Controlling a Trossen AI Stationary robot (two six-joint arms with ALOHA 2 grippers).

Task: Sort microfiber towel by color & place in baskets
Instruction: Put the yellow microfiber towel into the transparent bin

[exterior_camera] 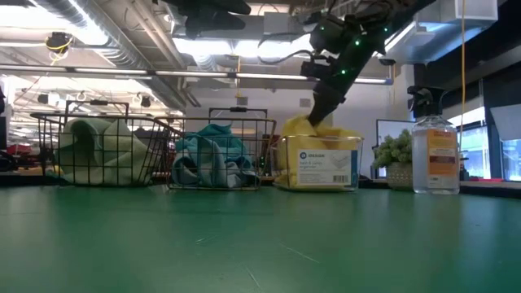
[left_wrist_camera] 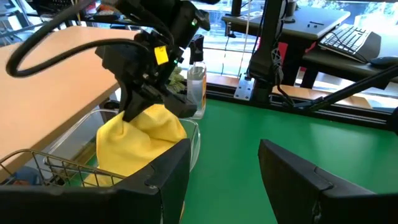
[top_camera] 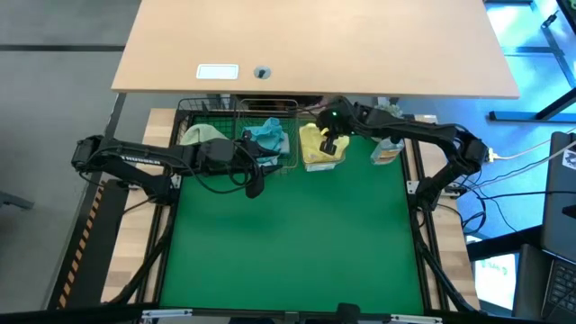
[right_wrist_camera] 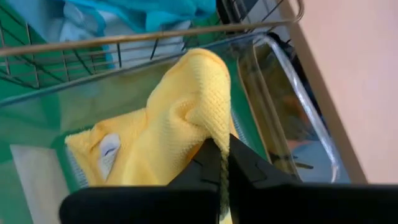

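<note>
A yellow towel (top_camera: 315,151) sits bunched in a clear bin with a white label (exterior_camera: 319,167) at the table's far edge. Left of it, a wire basket (exterior_camera: 218,155) holds a teal towel (top_camera: 267,137). A black wire basket (exterior_camera: 98,150) farther left holds a pale green towel (top_camera: 202,135). My right gripper (right_wrist_camera: 222,163) is directly over the clear bin, shut on the yellow towel. My left gripper (left_wrist_camera: 230,186) hovers open over the green mat just in front of the teal basket, touching nothing. My right gripper pinches a raised fold (right_wrist_camera: 214,127) at the top of the yellow towel between its two fingers, coming from above and pointing down. That fold stands up as a peak under the fingers, while the towel's lower part (right_wrist_camera: 118,155) lies slack inside the clear bin.
A spray bottle (exterior_camera: 434,159) and a small potted plant (exterior_camera: 396,156) stand right of the clear bin. A wooden desk (top_camera: 315,45) lies beyond the table's far edge. The green mat (top_camera: 297,243) stretches toward the near edge. Cables hang at the table's right side.
</note>
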